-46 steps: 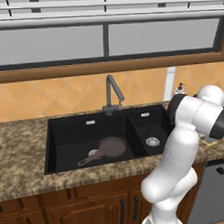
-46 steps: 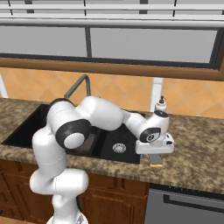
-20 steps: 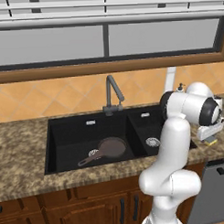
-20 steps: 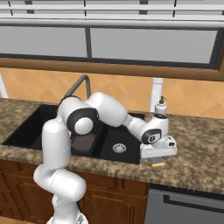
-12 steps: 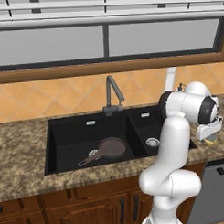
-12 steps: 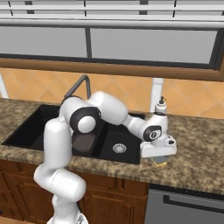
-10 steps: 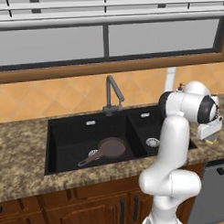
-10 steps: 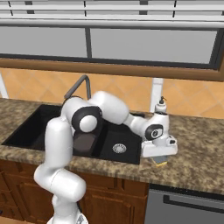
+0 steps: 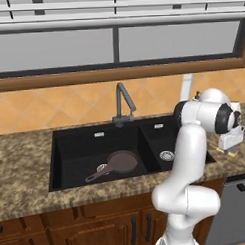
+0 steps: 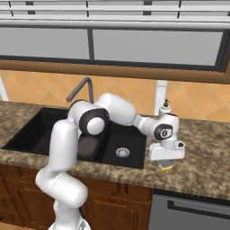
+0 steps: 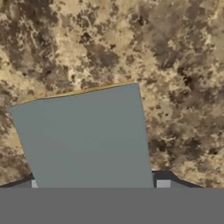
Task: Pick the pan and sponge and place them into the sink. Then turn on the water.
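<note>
The sponge (image 10: 166, 165) is held over the granite counter to the right of the sink (image 9: 64, 181). In the hand view its grey scrub face (image 11: 87, 140) shows from above. My gripper (image 10: 166, 162) points straight down over it, and also shows at the right of the left base view (image 9: 229, 150). The jaws hold the sponge with one fingertip (image 11: 162, 184) on each side, and it has turned and tilted with the hand. The dark brown pan (image 9: 121, 162) lies in the large basin with its handle pointing to the front left. The faucet (image 9: 122, 101) stands behind the sink with no water running.
A white soap dispenser (image 10: 165, 108) stands on the counter just behind the hand. The small basin with its silver drain (image 10: 122, 152) lies left of the gripper. A dishwasher front (image 10: 193, 211) sits below the counter's front edge, and a window runs along the back wall.
The hand has moved a little with the sponge. The pan and the rest of the scene are as before.
</note>
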Available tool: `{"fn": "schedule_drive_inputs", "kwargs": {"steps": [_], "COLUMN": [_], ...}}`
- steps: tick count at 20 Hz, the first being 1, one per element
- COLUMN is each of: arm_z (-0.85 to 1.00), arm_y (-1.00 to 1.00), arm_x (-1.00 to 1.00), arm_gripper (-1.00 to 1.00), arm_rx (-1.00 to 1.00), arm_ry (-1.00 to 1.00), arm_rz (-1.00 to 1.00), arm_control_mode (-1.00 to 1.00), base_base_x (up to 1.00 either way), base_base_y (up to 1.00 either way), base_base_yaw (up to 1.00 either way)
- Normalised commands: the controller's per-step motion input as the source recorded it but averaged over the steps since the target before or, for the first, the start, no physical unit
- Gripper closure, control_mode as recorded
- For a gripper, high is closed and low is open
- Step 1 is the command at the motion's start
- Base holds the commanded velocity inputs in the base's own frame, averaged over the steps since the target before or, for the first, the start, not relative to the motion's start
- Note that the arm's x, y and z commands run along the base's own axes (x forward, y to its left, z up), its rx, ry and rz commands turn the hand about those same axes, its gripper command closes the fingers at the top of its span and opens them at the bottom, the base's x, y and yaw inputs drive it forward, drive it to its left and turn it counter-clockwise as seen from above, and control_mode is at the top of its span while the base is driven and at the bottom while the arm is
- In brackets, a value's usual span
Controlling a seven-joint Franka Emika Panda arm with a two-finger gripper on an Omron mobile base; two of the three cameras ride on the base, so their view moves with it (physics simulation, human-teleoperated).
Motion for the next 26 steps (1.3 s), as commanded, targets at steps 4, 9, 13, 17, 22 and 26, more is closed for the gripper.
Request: {"fn": "schedule_drive_inputs", "kwargs": {"steps": [4,9,13,17,22,26], "arm_z": [-0.3,0.19,0.65,0.83,0.87,0.86], "arm_y": [0.46,0.88,1.0,1.0,1.0,1.0], "arm_x": [-1.0,-0.74,-0.35,-0.03,0.0,0.0], "arm_gripper": [1.0,1.0,1.0,1.0,1.0,1.0], "arm_rx": [0.1,0.0,0.0,-0.05,-0.13,-0.16], "arm_ry": [-0.25,-0.6,-0.54,-0.23,-0.04,0.05], "arm_rz": [0.1,0.16,0.18,0.25,0.28,0.25], "arm_control_mode": [-1.0,-1.0,-1.0,-1.0,-1.0,-1.0], "base_base_x": [0.0,0.0,0.0,0.0,0.0,0.0], "base_base_y": [0.0,0.0,0.0,0.0,0.0,0.0], "base_base_yaw": [0.0,0.0,0.0,0.0,0.0,0.0]}}
